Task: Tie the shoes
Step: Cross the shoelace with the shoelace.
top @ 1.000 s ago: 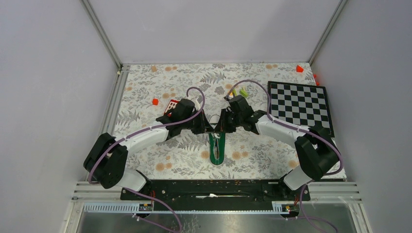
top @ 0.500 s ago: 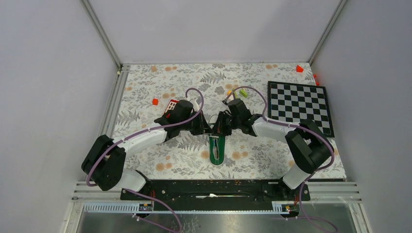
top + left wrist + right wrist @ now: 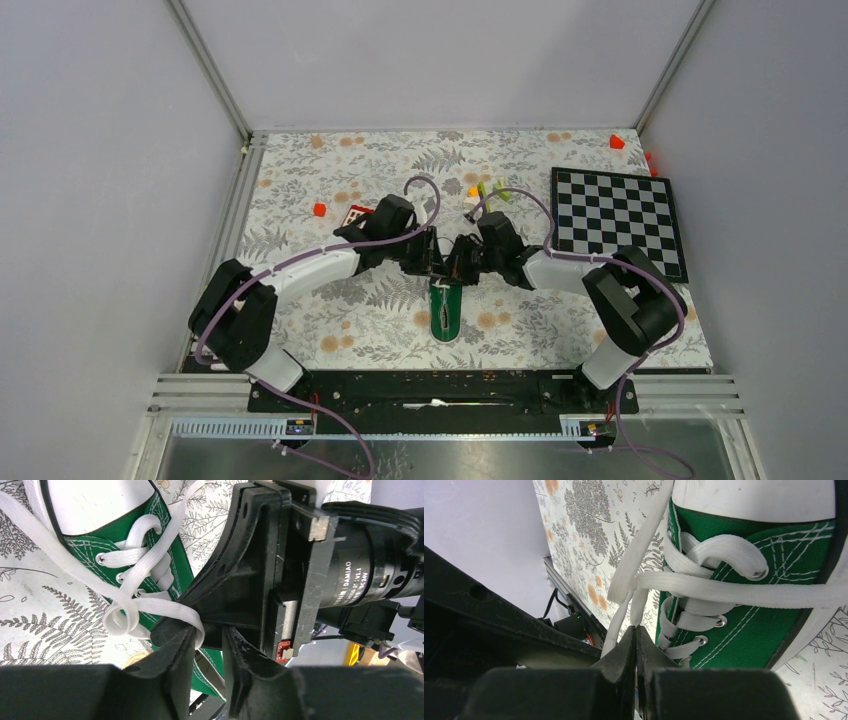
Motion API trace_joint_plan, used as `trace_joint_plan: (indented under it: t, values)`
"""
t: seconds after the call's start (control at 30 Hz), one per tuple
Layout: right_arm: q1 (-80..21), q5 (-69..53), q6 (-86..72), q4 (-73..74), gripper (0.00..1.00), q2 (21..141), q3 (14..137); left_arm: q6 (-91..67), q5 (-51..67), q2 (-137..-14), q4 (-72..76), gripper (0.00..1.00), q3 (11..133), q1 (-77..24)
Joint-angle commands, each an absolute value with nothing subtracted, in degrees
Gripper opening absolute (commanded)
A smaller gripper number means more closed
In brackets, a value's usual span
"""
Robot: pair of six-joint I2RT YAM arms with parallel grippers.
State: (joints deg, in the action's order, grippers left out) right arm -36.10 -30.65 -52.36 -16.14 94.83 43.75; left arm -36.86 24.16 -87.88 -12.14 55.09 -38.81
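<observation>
The green sneaker [image 3: 444, 310] lies on the patterned table in front of the arm bases, its far end under both grippers. My left gripper [image 3: 428, 264] and right gripper [image 3: 456, 265] meet tip to tip over the white laces. In the left wrist view the shoe [image 3: 117, 532] is at upper left; my left gripper [image 3: 207, 632] has its jaws a little apart, with a lace loop [image 3: 150, 602] draped over one fingertip. In the right wrist view my right gripper [image 3: 635, 629] is shut on a lace strand [image 3: 624, 580] beside the shoe [image 3: 749, 625].
A checkerboard [image 3: 615, 215] lies at the right. A red-and-white block [image 3: 353, 213] sits beside the left arm, a small red block [image 3: 319, 209] further left. Small orange and yellow-green pieces [image 3: 487, 189] lie behind the grippers; a red piece [image 3: 616, 141] sits at the back right.
Both grippers have hardly moved and still meet over the shoe's laces. The left arm has shifted only slightly to the right; the right arm's forearm has dropped lower.
</observation>
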Motion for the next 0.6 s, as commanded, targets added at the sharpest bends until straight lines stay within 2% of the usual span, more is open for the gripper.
trace_joint_plan:
  t: [0.0, 0.07, 0.2, 0.4, 0.57]
  values:
    - [-37.1, -36.3, -55.4, -22.0, 0.00, 94.8, 41.9, -35.0, 22.6, -88.8, -8.7, 0.34, 61.6, -39.1]
    - [-37.0, -36.7, -56.1, -23.1, 0.00, 94.8, 41.3, -34.2, 20.1, -89.6, -11.7, 0.38, 64.5, -39.1]
    - [-36.8, -37.6, -58.1, -26.4, 0.00, 95.4, 40.5, -33.8, 15.1, -93.7, -20.5, 0.39, 72.2, -38.7]
    - [-36.7, -40.5, -62.8, -34.7, 0.00, 97.6, 39.1, -34.3, 14.4, -97.0, -27.8, 0.43, 80.7, -37.9]
    - [-36.4, -42.1, -65.0, -39.4, 0.00, 98.5, 38.0, -34.1, 12.6, -95.4, -32.9, 0.68, 82.6, -35.0]
